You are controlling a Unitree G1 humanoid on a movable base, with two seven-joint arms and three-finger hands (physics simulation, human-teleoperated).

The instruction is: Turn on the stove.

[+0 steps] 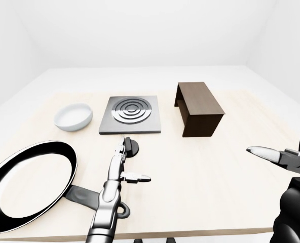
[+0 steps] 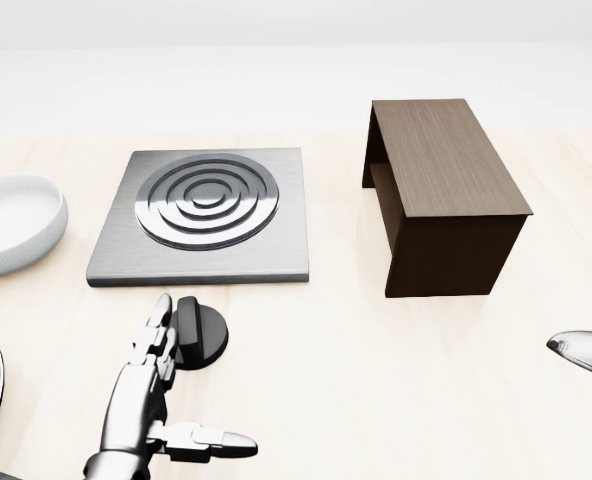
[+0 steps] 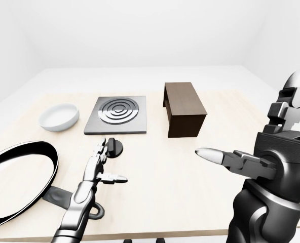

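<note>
On the pale wooden desk (image 1: 200,172) we count one stove (image 2: 202,218), one black knob (image 2: 200,333), one white bowl (image 1: 73,116), one dark frying pan (image 1: 31,183) and one brown wooden box (image 1: 199,108), plus our two hands. That desk is light and plain, filling the lower half of each view, and it sits in a bare white room whose walls blend into one soft brightness along the top of the eye views. At the upper centre of the head view, our stove is a square brushed-metal plate with concentric raised rings, lying flat; its round black knob sits just below the plate's lower edge, separate from it, with a raised bar across its top. Our left hand (image 2: 166,390) comes up from the bottom left of the head view, fingers spread apart and stretched out, the fingertips (image 2: 158,312) reaching the knob's left side and the thumb pointing right. Our right hand (image 3: 226,159) hovers at the right of the right-eye view, well apart from everything, fingers apart and holding nothing.
</note>
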